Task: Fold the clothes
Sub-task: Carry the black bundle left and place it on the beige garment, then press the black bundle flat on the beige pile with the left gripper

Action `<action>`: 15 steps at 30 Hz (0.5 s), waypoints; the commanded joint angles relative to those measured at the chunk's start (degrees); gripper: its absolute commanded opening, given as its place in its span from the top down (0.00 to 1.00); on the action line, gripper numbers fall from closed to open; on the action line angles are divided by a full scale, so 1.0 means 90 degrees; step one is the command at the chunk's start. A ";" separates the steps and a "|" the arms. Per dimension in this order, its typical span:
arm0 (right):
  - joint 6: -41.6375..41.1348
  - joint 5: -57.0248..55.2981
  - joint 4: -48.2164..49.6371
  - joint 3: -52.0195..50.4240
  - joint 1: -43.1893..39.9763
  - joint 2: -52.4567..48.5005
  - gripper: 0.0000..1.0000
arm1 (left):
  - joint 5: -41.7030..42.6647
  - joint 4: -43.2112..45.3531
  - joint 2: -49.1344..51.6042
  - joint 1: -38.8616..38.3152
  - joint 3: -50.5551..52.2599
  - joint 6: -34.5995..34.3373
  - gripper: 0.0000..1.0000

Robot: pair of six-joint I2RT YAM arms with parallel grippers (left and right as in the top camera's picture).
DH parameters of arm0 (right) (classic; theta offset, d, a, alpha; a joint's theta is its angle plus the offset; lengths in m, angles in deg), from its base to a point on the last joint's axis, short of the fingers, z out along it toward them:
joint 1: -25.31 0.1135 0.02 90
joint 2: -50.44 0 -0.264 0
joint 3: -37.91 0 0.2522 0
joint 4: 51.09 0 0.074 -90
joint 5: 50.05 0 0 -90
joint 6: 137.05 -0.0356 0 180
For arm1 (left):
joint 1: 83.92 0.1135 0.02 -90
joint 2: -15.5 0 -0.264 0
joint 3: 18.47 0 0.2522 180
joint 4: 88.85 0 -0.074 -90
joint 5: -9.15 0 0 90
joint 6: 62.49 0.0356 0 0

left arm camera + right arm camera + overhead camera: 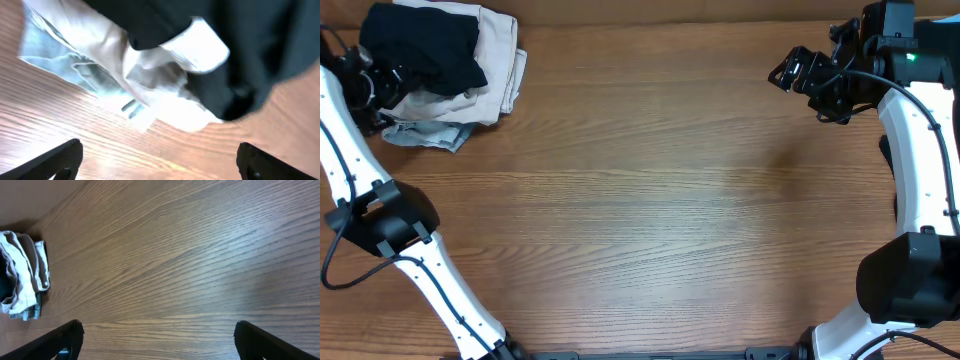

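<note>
Clothes [495, 80] sit stacked at the table's [650, 200] far left corner, with a black shirt [420, 45] crumpled on top of pale folded ones. Left gripper [160, 161] is just beside the stack, fingers spread wide, holding nothing. Right gripper [785, 75] hovers well apart at the far right, likewise spread and empty.

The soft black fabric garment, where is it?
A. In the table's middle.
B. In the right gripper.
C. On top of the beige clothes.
C: the soft black fabric garment lies on the pile of beige folded clothes at the far-left corner of the wooden table.
</note>
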 commanded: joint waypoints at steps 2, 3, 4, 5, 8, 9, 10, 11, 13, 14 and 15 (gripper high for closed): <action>0.0044 -0.0058 0.0117 0.0015 -0.0015 0.0022 0.00 | -0.0019 -0.0182 -0.0401 -0.0185 -0.1042 0.1372 0.00; 0.0044 -0.0058 0.0117 0.0015 -0.0015 0.0022 0.00 | -0.0100 -0.0119 -0.0423 -0.0253 -0.1219 0.1564 0.01; 0.0044 -0.0058 0.0112 0.0015 -0.0015 0.0022 0.00 | -0.0255 -0.0005 -0.0437 -0.0318 -0.1365 0.1644 0.02; 0.0044 -0.0058 0.0092 0.0015 -0.0015 0.0022 0.00 | -0.0600 0.0177 -0.0440 -0.0406 -0.1506 0.1664 0.02; 0.0046 -0.0061 0.0012 0.0015 -0.0015 0.0022 0.00 | -0.2205 0.1175 -0.0398 -0.0678 -0.1511 0.1644 0.00; 0.0046 -0.0061 -0.0017 0.0015 -0.0015 0.0022 0.00 | -0.2552 0.1525 -0.0357 -0.0753 -0.1467 0.1712 0.00; 0.0046 -0.0061 -0.0049 0.0015 -0.0015 0.0022 0.00 | -0.2708 0.1906 -0.0289 -0.0831 -0.1401 0.1909 0.00; 0.0046 -0.0061 -0.0087 0.0015 -0.0015 0.0022 0.00 | -0.2696 0.2234 -0.0223 -0.0891 -0.1314 0.2205 0.00; 0.0046 -0.0061 -0.0141 0.0015 -0.0015 0.0022 0.00 | -0.2667 0.2720 -0.0158 -0.0971 -0.1054 0.2543 0.00; 0.0046 -0.0061 -0.0158 0.0015 -0.0015 0.0022 0.00 | -0.2667 0.3016 -0.0136 -0.1005 -0.0850 0.2591 0.00; 0.0046 -0.0061 -0.0177 0.0015 -0.0015 0.0022 0.00 | -0.2669 0.3344 -0.0121 -0.1030 -0.0602 0.2586 0.00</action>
